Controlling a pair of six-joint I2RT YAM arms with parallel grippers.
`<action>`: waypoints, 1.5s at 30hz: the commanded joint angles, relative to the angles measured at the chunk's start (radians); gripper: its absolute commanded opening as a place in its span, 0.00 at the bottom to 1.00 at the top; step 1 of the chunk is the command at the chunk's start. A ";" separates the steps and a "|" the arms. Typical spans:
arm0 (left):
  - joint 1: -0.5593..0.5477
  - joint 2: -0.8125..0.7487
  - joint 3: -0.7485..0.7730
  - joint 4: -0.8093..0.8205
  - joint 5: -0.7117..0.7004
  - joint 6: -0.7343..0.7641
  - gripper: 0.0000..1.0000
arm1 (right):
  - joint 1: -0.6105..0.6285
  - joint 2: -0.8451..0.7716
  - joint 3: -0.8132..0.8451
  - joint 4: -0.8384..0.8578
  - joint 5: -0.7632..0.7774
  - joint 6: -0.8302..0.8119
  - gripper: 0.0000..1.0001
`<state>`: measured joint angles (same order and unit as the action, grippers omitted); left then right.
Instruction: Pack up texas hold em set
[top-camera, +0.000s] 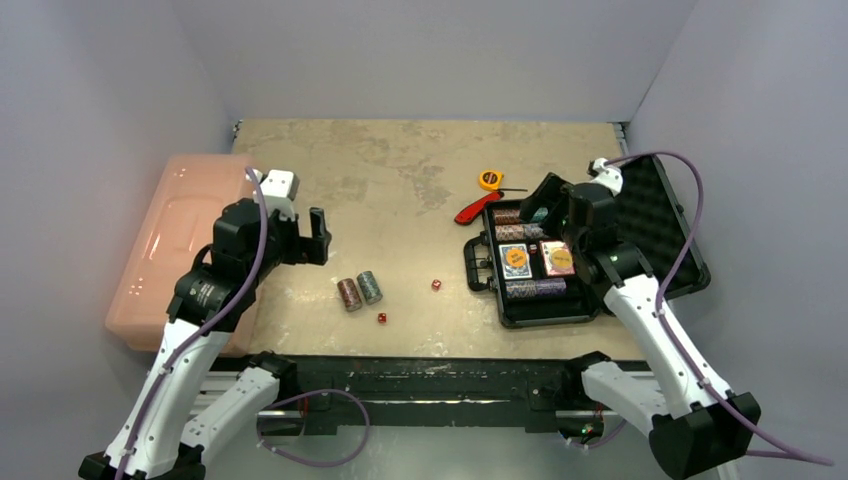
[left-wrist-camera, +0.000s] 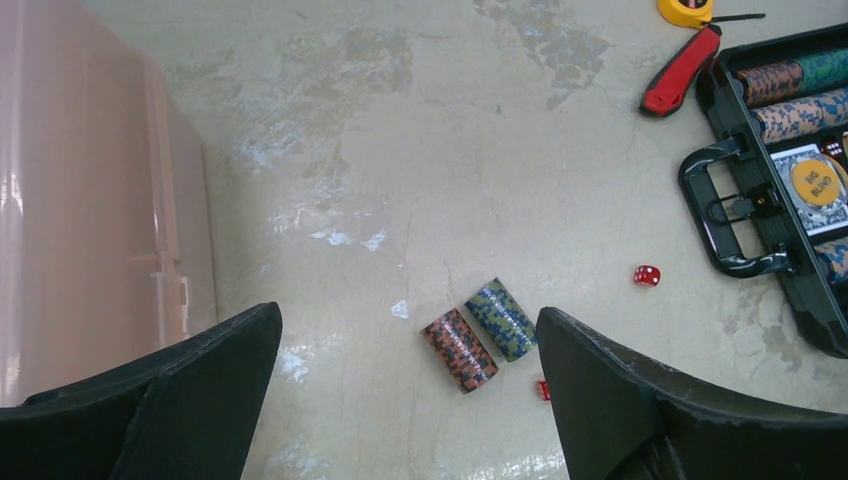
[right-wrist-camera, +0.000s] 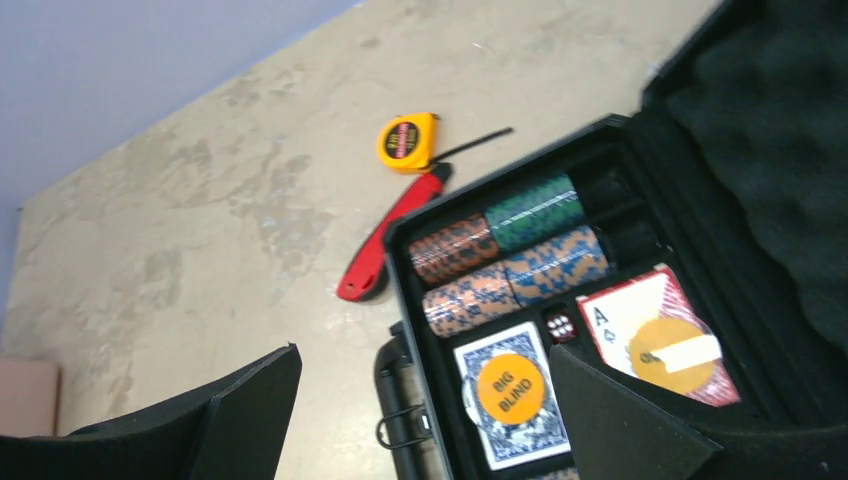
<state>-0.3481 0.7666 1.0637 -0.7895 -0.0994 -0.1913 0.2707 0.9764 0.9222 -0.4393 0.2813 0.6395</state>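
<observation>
The black rectangular hard case (top-camera: 585, 310) lies open at the right of the worktop (top-camera: 400, 160). Its egg-crate foam lid (top-camera: 660, 215) is thrown back to the right and its handle (top-camera: 477, 264) faces left. Inside are rows of chip rolls (right-wrist-camera: 510, 250), a blue-backed card deck (right-wrist-camera: 515, 425) and a red-backed card deck (right-wrist-camera: 640, 310), each with an orange disc on top.

The right gripper (right-wrist-camera: 425, 352) hangs over the case's far left corner, fingers spread wide with nothing between them.

Two loose chip rolls lie side by side near the middle, one reddish-brown (top-camera: 349, 294) and one blue-green (top-camera: 370, 287). The left gripper (left-wrist-camera: 408, 318) hovers above and just left of them, fingers apart and empty.

Two tiny red dice (top-camera: 436, 284) (top-camera: 382, 318) lie right of the rolls.

A large pink plastic bin (top-camera: 170, 240) sits at the left.
</observation>
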 joint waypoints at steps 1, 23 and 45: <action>0.003 0.006 -0.006 0.053 -0.059 -0.005 1.00 | 0.048 -0.050 -0.042 0.140 -0.088 -0.097 0.99; 0.147 0.069 -0.462 0.732 -0.045 0.139 0.95 | 0.326 0.076 -0.096 0.272 -0.303 -0.185 0.99; 0.251 0.545 -0.655 1.517 -0.054 0.239 0.94 | 0.379 0.151 -0.103 0.236 -0.288 -0.144 0.98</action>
<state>-0.1150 1.2900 0.4107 0.5156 -0.1047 0.0486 0.6434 1.1305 0.8261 -0.2146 -0.0372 0.4789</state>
